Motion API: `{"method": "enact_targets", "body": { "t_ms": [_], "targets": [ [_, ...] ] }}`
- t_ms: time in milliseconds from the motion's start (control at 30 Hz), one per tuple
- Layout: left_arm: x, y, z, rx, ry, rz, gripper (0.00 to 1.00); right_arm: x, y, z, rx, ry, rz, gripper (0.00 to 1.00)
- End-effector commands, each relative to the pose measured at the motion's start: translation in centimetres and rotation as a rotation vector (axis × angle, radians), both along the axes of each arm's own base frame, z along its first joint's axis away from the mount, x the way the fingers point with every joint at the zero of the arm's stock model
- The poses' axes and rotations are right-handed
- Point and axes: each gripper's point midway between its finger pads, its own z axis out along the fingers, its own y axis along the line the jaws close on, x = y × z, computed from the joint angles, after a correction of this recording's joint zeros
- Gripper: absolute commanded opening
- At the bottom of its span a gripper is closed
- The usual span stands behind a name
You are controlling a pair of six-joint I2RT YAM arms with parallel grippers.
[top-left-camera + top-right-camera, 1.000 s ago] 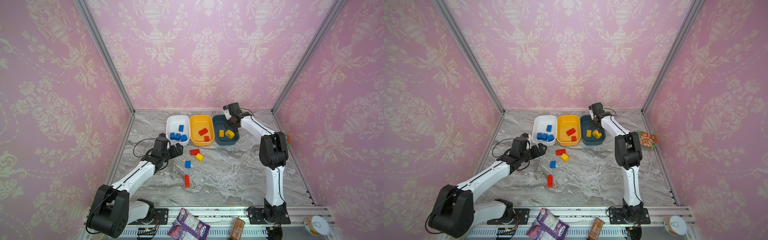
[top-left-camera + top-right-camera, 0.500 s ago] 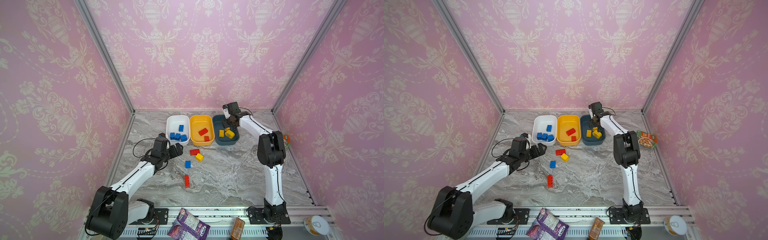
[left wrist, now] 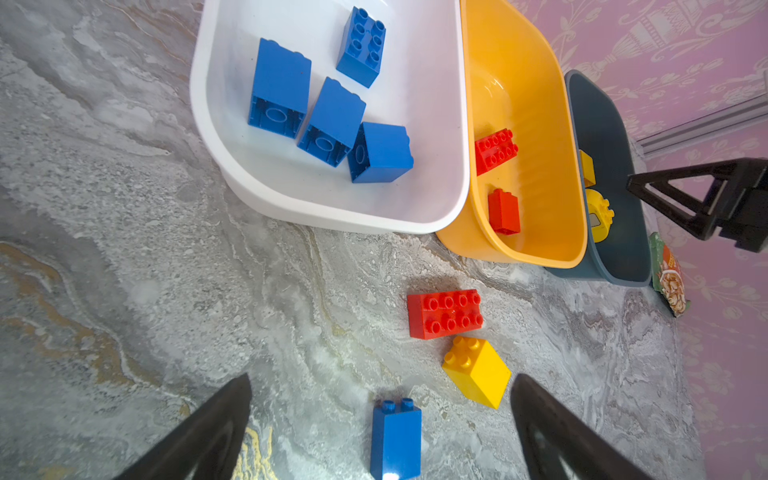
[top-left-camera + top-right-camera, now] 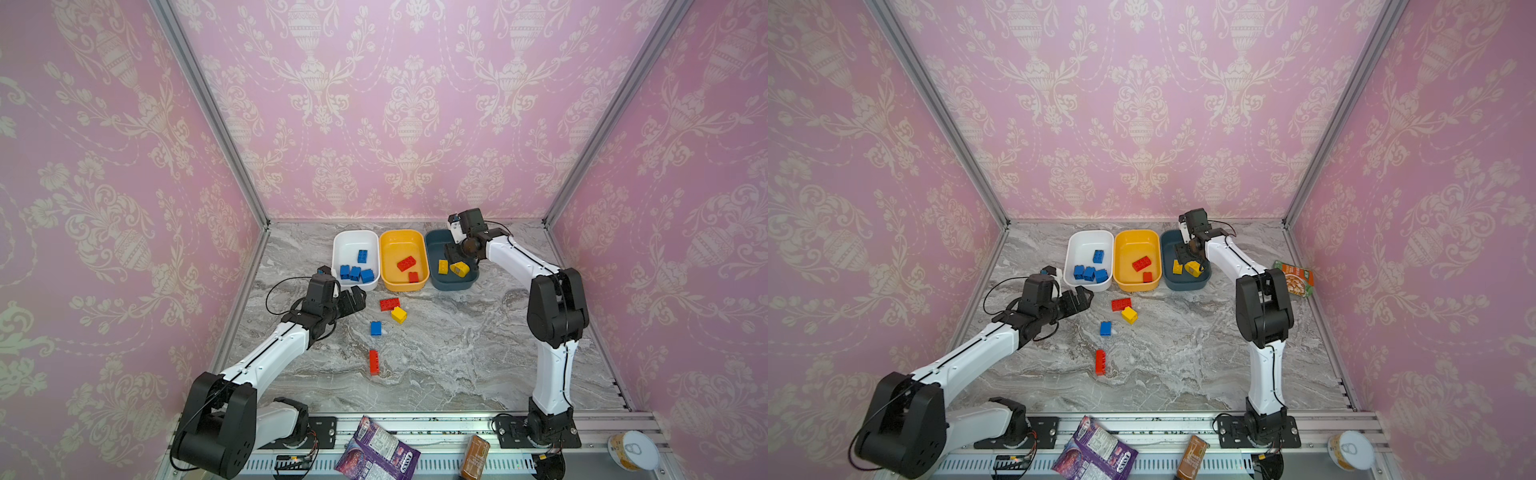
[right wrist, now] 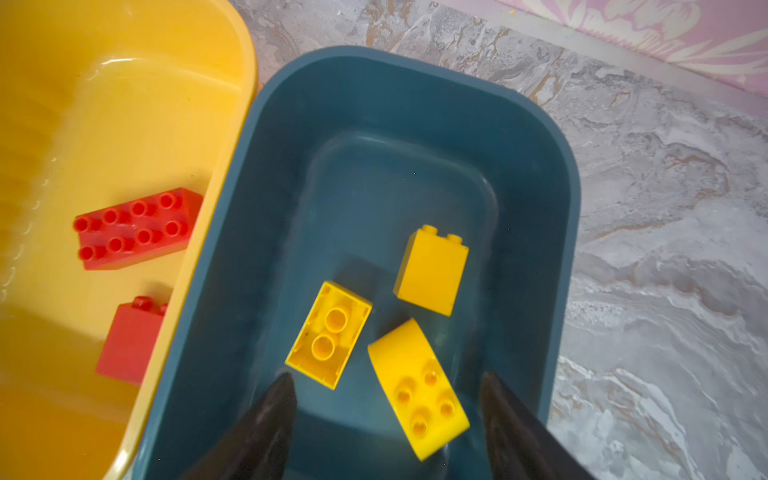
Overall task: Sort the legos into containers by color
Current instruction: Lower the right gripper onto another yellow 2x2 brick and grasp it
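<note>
Over the last second the right pincer (image 5: pixel 386 377) has spread its jaws above the dark teal tub (image 5: pixel 374 83) and now grips nothing. Three yellow bricks lie loose on the tub floor, the curved yellow brick (image 5: pixel 417 382) nearest its tips, so that delivery looks finished. The left pincer (image 3: pixel 382 375) has stayed wide apart and empty, low over the surface (image 3: pixel 124 291). Four legos remain unsorted at 6 o'clock of the yellow-orange tub (image 4: pixel 395 249): a wide red brick (image 4: pixel 389 304), a small yellow brick (image 4: pixel 399 314), a blue brick (image 4: pixel 375 328) and a long red brick (image 4: pixel 374 362).
</note>
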Motion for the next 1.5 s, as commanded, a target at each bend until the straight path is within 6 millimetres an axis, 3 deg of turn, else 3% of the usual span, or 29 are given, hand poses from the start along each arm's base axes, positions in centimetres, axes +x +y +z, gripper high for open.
{"method": "enact_targets", "body": {
  "t_ms": [0,233,367,567,833,1167,1467],
  "targets": [
    [-0.1,-0.1,0.2,-0.003,-0.002,-0.011,0.99,-2.1,1.1,2.3,0.040,-0.025,0.016,0.75],
    [0.1,-0.2,0.0,-0.007,-0.002,-0.016,0.99,-6.7,2.6,3.2,0.076,0.011,0.066,0.78],
    [0.1,-0.3,-0.1,-0.013,-0.002,-0.015,0.99,-9.7,4.7,3.4,0.109,0.032,0.121,0.79],
    [-0.1,-0.2,-0.4,-0.011,0.002,-0.014,0.99,-14.5,8.1,2.6,0.128,0.071,0.227,0.81],
    [-0.4,0.0,-0.8,-0.011,0.003,-0.010,0.99,-18.5,12.0,1.2,0.141,0.103,0.327,0.82],
    [-1.4,0.7,-1.2,-0.011,0.000,0.011,0.99,-20.6,16.9,-2.8,0.110,0.167,0.428,0.82],
    [-2.0,1.2,-1.3,-0.015,-0.001,0.026,0.99,-19.7,19.4,-5.2,0.061,0.172,0.466,0.81]
  ]
}}
